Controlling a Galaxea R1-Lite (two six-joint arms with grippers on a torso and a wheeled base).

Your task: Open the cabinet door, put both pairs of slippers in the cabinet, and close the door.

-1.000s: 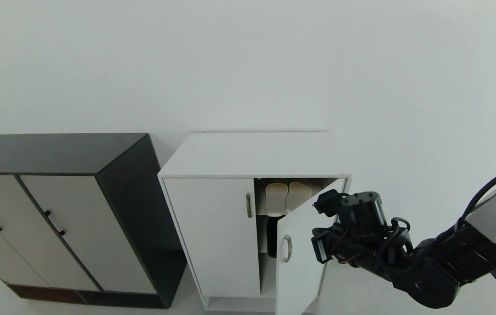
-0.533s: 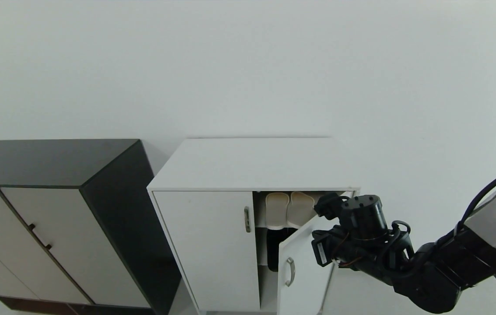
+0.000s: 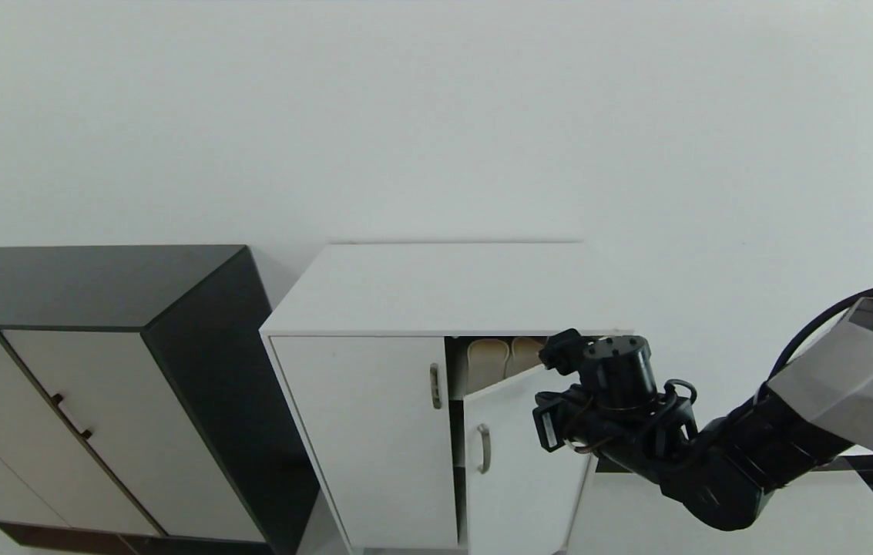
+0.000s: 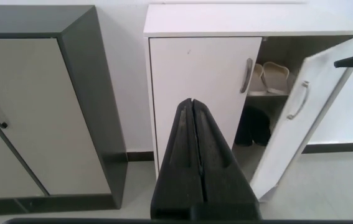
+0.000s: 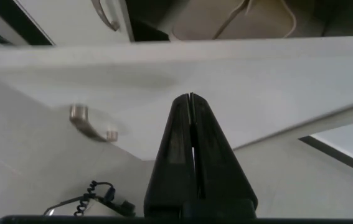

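Right black gripper (image 5: pixel 192 99) pinched together at the top of the half-open white wooden cabinet door (image 3: pixel 525 462), left black gripper (image 4: pixel 192 104) pinched together too.

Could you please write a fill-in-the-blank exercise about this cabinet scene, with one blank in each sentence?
1. The white cabinet has its ____ door partly open.
2. The beige slippers lie on the ____ shelf, above the dark slippers.
3. The right gripper has its jaws ____.

Missing words: right; upper; shut.
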